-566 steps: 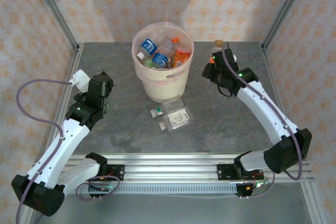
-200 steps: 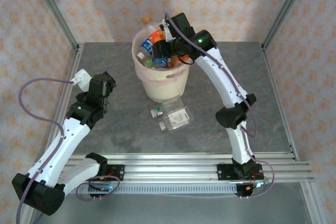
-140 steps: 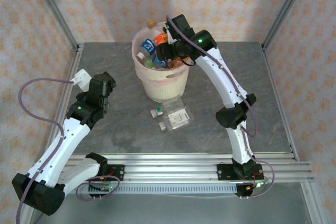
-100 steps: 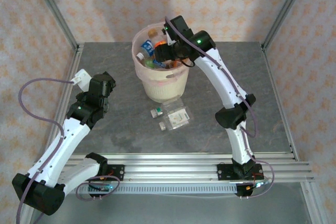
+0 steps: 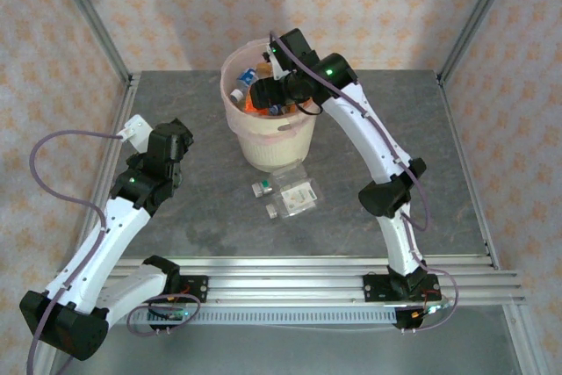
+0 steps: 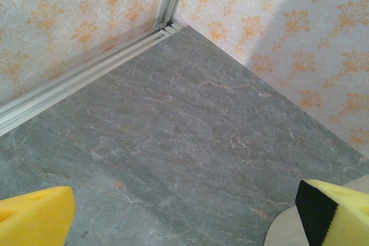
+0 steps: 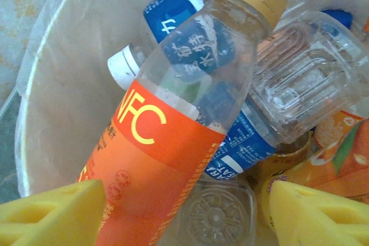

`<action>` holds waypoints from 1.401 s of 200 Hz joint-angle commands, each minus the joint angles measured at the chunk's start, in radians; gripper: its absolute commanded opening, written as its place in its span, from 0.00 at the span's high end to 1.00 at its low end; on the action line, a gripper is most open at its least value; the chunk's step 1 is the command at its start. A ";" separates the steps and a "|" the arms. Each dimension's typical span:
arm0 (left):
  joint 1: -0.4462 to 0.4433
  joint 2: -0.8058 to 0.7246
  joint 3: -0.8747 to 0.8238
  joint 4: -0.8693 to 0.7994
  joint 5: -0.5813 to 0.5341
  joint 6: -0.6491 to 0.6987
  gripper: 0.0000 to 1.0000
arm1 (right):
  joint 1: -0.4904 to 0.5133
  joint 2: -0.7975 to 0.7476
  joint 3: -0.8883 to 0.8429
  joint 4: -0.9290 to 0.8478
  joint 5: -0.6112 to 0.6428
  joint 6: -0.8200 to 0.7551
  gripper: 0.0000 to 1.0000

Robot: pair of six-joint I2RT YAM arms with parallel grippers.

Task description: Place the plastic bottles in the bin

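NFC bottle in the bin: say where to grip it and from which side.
Grip the NFC bottle across its orange-labelled body, from above through the open top of the bin. It lies tilted on other bottles, cap pointing away, round sides free; the open right gripper straddles that label.

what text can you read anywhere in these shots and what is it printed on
"NFC": yellow letters on the orange label of the amber-capped bottle lying in the bin.
White characters and small print on the blue labels behind it: too distorted or small to read.
Labels on the packets in the overhead view: too small.
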 commanded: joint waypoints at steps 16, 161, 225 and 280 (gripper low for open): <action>0.012 0.001 0.025 0.003 -0.010 0.007 0.00 | 0.000 0.029 0.009 0.033 -0.058 0.030 0.36; 0.012 0.008 0.032 0.022 0.034 0.063 0.00 | 0.000 -0.079 0.012 0.037 -0.021 0.045 0.18; 0.012 -0.052 -0.037 0.098 0.164 0.167 0.00 | 0.000 -0.410 -0.493 0.225 0.210 0.183 0.11; 0.012 -0.096 -0.115 0.076 0.202 0.171 0.00 | 0.000 -0.798 -1.102 0.415 0.318 0.457 0.01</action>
